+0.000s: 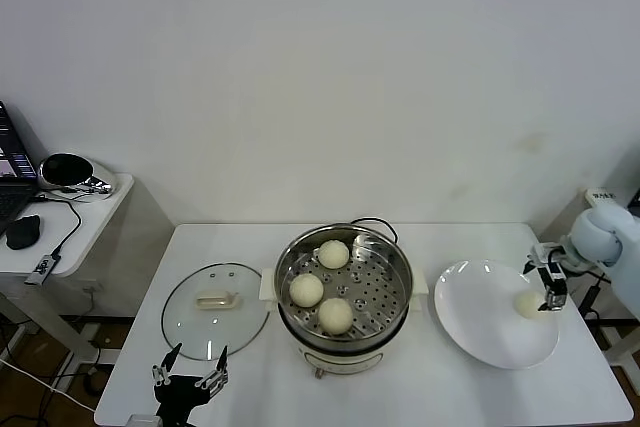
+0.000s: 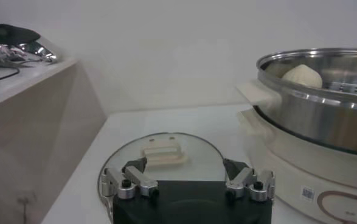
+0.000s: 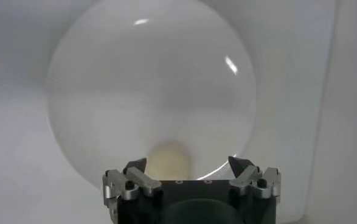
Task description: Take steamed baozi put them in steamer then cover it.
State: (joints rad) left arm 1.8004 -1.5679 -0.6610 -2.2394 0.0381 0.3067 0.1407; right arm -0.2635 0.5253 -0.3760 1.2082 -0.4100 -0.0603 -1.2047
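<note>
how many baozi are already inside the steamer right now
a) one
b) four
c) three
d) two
c) three baozi sit on the perforated tray inside the steamer, while a fourth baozi lies on the white plate below the open right gripper.

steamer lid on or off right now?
Off. The lid lies flat on the table to the left of the steamer, whose open top shows three buns on the tray.
</note>
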